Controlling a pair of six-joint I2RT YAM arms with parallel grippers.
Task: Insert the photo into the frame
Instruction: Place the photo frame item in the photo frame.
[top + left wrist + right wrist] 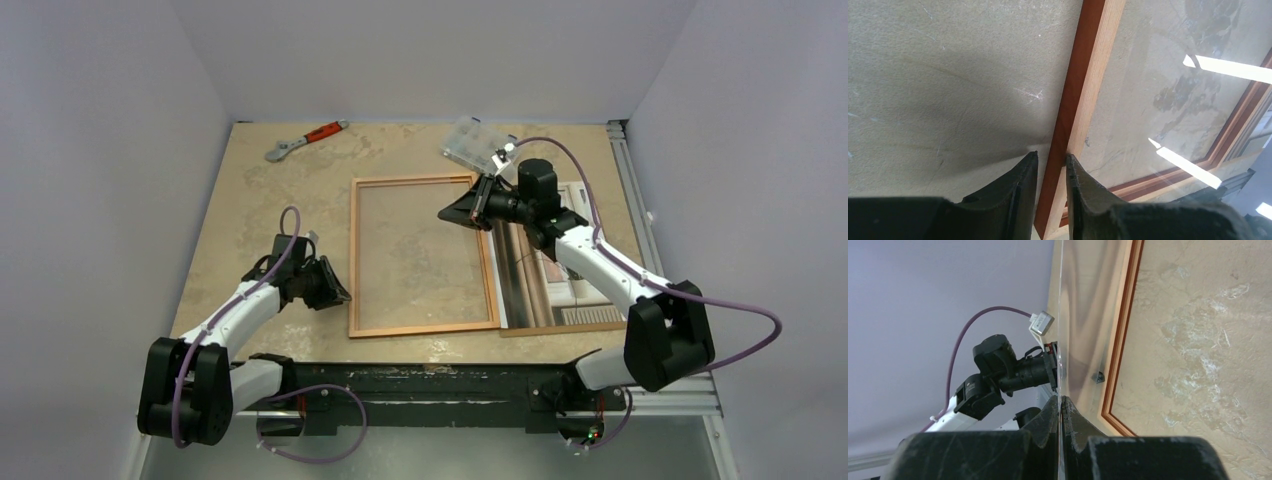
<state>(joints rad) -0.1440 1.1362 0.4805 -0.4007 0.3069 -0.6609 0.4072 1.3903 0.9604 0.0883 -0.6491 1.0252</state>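
Right end effector (1061, 407) pinches a clear pane (1060, 315) — edge-on.

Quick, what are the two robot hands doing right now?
Left gripper: part open at the frame.
Right gripper: shut on a thin clear sheet.

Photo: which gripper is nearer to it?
Right. The right gripper sits at the frame's far right corner, just beside the photo. The left gripper straddles the frame's left rail, across the frame from it.

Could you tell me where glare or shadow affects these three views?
Left wrist view: bright streaks glare off the glazing in the red-orange wooden frame, and the left gripper shadows the beige table. Right wrist view: reflections blur beside the right gripper. Top view: evenly lit.
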